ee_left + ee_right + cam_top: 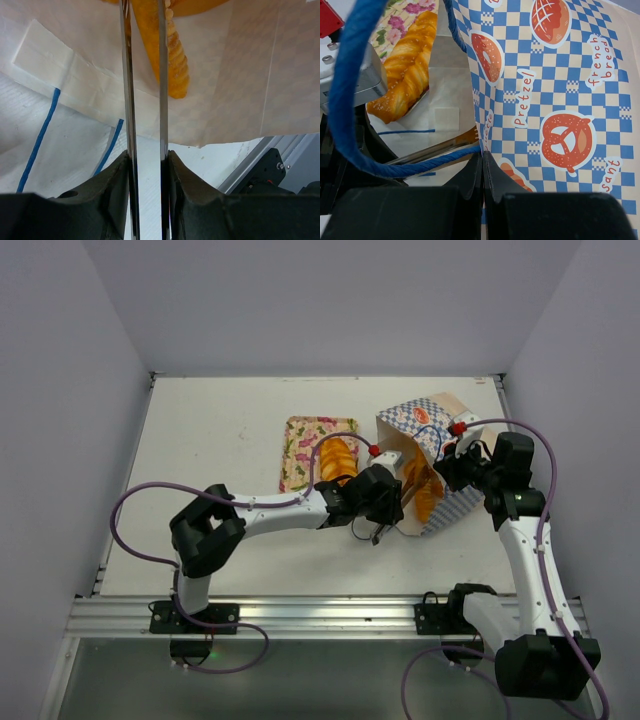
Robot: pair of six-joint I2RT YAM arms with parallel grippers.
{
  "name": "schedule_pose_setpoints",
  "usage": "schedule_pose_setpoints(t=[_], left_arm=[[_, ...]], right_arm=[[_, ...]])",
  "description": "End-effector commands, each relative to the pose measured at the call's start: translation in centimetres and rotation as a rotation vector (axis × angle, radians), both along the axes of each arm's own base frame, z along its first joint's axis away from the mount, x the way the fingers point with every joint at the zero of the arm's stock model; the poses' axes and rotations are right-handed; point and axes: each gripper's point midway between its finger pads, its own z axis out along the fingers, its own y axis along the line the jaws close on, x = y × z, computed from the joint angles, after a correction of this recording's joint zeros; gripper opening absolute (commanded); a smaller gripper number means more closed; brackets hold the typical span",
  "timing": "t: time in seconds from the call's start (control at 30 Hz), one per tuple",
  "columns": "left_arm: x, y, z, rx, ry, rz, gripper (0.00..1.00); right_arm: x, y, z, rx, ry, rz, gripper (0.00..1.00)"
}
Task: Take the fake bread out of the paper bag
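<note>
Ok, paper bag (418,420) is lying on its side, mouth toward 8 o'clock. My right gripper (482,156) is clamped flat on its checkered wall at the rim, with the blue cord handle (350,90) looping just beside it. My left gripper (145,15) is just outside the mouth, holding tongs that reach in to a ridged piece of fake bread (177,65). One twisted pastry (338,458) lies on the flowered tray (300,445), at 10 o'clock from the bag.

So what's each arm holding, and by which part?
Left gripper: tongs, by the handle, just outside the paper bag. Right gripper: the bag's mouth edge.
</note>
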Motion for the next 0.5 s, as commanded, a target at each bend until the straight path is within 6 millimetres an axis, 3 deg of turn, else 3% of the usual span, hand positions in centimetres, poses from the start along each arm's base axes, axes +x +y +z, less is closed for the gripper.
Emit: schedule_pose_setpoints(t=[0.0,0.23,0.47], left_arm=[[-0.1,-0.8,3.9,-0.087,-0.049,-0.031,0.00],[-1.8,-0.3,6.6,-0.179,-0.034,-0.082,0.00],[-1.7,0.8,7.6,-0.227,-0.031,-0.075,0.00]], right_arm=[[-0.2,0.5,0.8,0.016,-0.036,0.027,0.00],[0.0,0.1,1.1,0.014,-0.052,-0.004,0.00],[0.0,0.1,1.1,0.015,-0.056,-0.010,0.00]])
